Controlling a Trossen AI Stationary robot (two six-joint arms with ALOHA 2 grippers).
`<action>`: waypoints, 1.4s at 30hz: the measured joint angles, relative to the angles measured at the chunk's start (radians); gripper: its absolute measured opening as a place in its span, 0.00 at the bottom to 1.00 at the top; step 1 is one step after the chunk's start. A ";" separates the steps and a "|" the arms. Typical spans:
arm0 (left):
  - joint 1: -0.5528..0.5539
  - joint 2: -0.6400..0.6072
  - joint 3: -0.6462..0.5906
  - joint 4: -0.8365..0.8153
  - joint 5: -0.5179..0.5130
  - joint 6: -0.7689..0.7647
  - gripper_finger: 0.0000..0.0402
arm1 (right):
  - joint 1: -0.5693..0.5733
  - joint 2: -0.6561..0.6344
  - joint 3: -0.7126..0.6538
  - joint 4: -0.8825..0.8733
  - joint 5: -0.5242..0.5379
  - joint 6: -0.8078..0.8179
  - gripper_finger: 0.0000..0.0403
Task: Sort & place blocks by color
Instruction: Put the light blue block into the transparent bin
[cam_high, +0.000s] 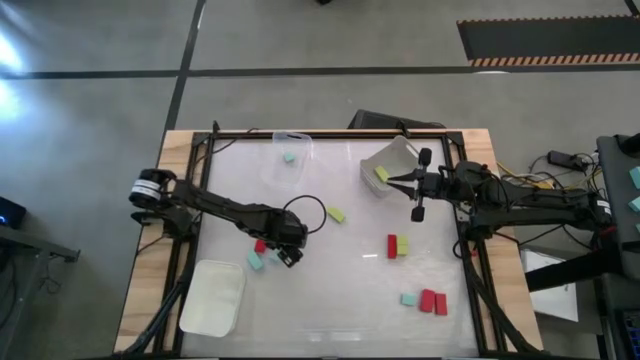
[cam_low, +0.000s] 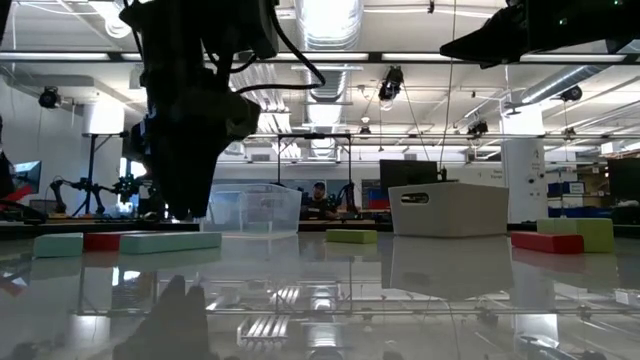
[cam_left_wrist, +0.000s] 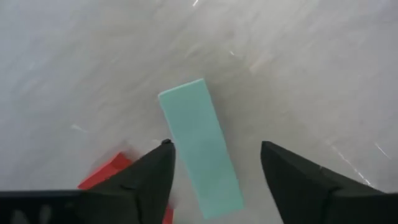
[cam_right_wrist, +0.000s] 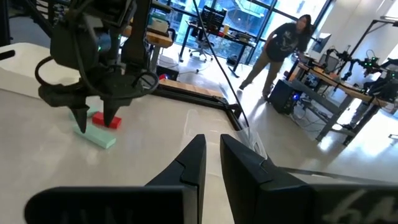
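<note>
1. The left gripper (cam_left_wrist: 214, 180) hung low over the bench (cam_high: 330, 270), its fingers (cam_left_wrist: 140, 186) spread apart with a mint block (cam_left_wrist: 200, 149) lying flat on the surface between them, not gripped. If the fingers came down askew, one tip could have landed on the block's top face and skidded it away instead of straddling it.

2. A red block (cam_left_wrist: 106, 177) lay just beside the mint one, close to one finger. The risk was that a closing stroke caught both colours at once, or nudged the red piece out of place.

3. In the high view another mint block (cam_high: 256, 262) sat near that same cluster, so the arm could have knocked it while lifting.

4. The shallow white tray (cam_high: 212, 296) lay near the front left corner, apart from the cluster. A loosely pinched block could have slipped during the carry and bounced on the glossy bench.

5. The right gripper (cam_right_wrist: 211, 163) waited above the bench beside the tilted white bin (cam_high: 390, 165), fingers together and empty. A yellow-green block (cam_high: 381, 174) already lay in that bin; a swing of the right arm could have bumped its rim.

6. Other blocks stayed unsorted: yellow-green piece (cam_high: 336, 214) mid-bench, a red and green pair (cam_high: 397, 246), and a mint and red group (cam_high: 426, 300) towards the front right.
</note>
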 joint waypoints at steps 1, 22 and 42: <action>0.000 0.003 -0.001 -0.001 0.000 0.000 0.58 | 0.000 0.000 0.000 0.000 0.000 0.000 0.09; -0.002 0.104 -0.006 0.050 -0.089 0.006 0.35 | 0.000 0.000 0.000 0.000 0.000 -0.002 0.09; 0.131 -0.002 0.304 -0.081 -0.114 0.403 0.30 | 0.000 -0.001 0.000 -0.003 0.002 -0.002 0.09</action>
